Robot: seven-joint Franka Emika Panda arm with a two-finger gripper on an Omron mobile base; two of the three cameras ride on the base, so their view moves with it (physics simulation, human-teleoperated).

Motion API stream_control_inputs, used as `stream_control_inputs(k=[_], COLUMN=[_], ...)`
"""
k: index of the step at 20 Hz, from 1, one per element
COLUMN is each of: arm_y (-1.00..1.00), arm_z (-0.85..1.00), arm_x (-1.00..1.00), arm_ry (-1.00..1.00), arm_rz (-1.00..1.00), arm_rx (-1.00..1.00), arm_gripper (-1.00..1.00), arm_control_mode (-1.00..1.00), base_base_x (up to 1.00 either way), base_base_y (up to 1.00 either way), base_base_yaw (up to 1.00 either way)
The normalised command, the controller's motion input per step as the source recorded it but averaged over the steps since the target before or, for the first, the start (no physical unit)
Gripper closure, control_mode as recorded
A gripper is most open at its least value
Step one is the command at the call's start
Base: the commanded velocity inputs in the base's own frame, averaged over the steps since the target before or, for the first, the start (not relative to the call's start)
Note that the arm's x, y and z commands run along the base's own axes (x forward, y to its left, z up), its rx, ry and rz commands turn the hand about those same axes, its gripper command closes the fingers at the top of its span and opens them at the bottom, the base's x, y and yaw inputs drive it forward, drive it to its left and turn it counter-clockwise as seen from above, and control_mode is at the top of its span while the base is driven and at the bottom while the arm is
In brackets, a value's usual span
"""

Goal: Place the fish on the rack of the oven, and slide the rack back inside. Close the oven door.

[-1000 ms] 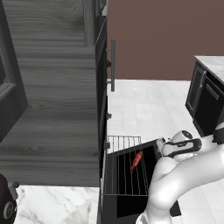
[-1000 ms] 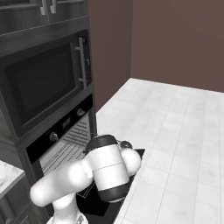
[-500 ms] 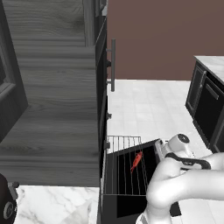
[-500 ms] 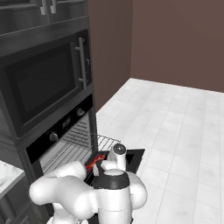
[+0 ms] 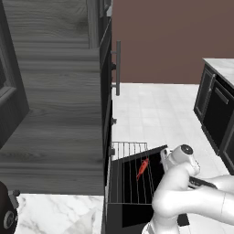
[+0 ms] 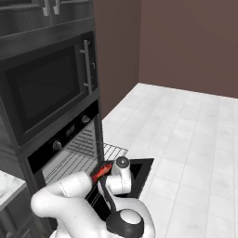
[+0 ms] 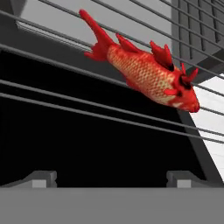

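End effector point(image 7: 111, 178) fingertips stood wide apart at the bottom of the hand view, empty, out in front of the rack and short of the fish, touching nothing.

Behind it, the oven point(image 6: 60, 139) sat in tall dark grey cabinetry point(image 5: 55, 119), below a black built-in microwave point(image 6: 46, 88) with a grey bar handle. The oven door point(image 5: 137, 201) hung down open toward the tiled floor point(image 6: 186, 130). The rack point(image 5: 130, 176) was pulled out over the open door, its silver wires running side to side, parallel to the oven front. The fish point(image 7: 144, 72) lay on the rack wires, red-orange, tail toward the far left and head toward the near right in the hand view; in the left base view it rested near the outer edge of the rack.
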Motion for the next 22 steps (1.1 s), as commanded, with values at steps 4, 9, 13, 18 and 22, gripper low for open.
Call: stream_control_inputs(k=[4,9,13,18,22], arm_y=[0.0,0.2,0.36,0.39,0.47], arm_z=[-0.38,-0.33,-0.35,-0.51,-0.66], arm_x=[0.22,0.39,0.5,0.54,0.54], arm_ry=[0.0,-0.03,-0.05,-0.07,-0.08], arm_rz=[-0.05,-0.03,0.0,0.0,0.0], arm_rx=[0.03,0.06,0.05,0.03,0.02], arm_gripper=[-1.0,-1.0,-1.0,-1.0,-1.0], arm_control_mode=[-1.0,-1.0,-1.0,-1.0,-1.0], base_base_x=[0.0,0.0,0.0,0.0,0.0], base_base_y=[0.0,0.0,0.0,0.0,0.0], base_base_yaw=[0.0,0.0,0.0,0.0,0.0])
